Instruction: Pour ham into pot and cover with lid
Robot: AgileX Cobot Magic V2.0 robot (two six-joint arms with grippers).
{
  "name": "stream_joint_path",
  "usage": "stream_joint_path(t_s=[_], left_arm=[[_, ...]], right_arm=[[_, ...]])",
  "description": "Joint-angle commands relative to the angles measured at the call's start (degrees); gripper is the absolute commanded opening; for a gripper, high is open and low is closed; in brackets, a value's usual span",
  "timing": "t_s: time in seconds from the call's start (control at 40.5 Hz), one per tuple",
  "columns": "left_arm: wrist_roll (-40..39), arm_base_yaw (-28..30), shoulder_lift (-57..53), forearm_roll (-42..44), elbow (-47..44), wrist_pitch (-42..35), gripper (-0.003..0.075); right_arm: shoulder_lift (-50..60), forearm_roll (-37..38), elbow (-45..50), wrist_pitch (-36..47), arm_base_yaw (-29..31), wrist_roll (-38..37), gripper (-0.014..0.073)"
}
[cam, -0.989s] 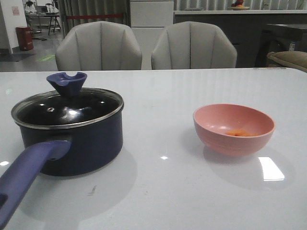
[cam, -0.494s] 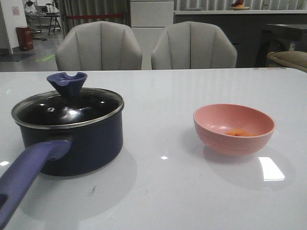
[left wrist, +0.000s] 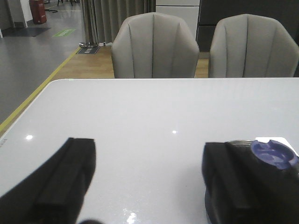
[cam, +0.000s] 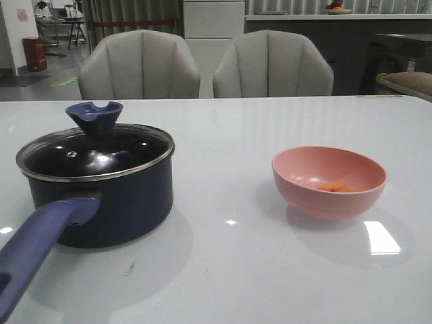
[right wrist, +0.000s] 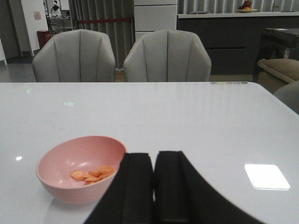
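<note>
The pot [cam: 101,192] stands at 9 o'clock on the white table [cam: 229,270], the lid [cam: 94,152] seated on its rim and its handle [cam: 37,253] running toward 7 o'clock, past the near edge. The pink bowl [cam: 329,181] sits at 3 o'clock, well apart from the pot, holding the ham [cam: 335,187]. Bare tabletop lies between them. The left gripper [left wrist: 149,182] is held back to the left of the pot, jaws wide apart. The right gripper [right wrist: 153,186] is held back short of the bowl, jaws together.
</note>
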State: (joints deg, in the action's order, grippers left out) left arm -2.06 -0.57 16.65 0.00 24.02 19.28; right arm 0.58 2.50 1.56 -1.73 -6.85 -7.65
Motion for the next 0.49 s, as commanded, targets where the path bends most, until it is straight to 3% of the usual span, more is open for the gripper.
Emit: stream_joint_path(t_s=[0.0, 0.272, 0.47], left_arm=[[-0.04, -0.25, 0.89, -0.32, 1.95, -4.39, 0.0615], [-0.04, -0.25, 1.61, -2.01, 2.46, -3.07, 0.0615], [-0.04, -0.25, 9.43, -3.25, 9.6, 8.09, 0.0615]], right_arm=[[1.12, 0.54, -0.29, 5.12, 0.28, 0.22, 0.0157], [1.12, 0.54, -0.29, 5.12, 0.28, 0.22, 0.0157], [1.12, 0.54, -0.29, 5.12, 0.28, 0.22, 0.0157]])
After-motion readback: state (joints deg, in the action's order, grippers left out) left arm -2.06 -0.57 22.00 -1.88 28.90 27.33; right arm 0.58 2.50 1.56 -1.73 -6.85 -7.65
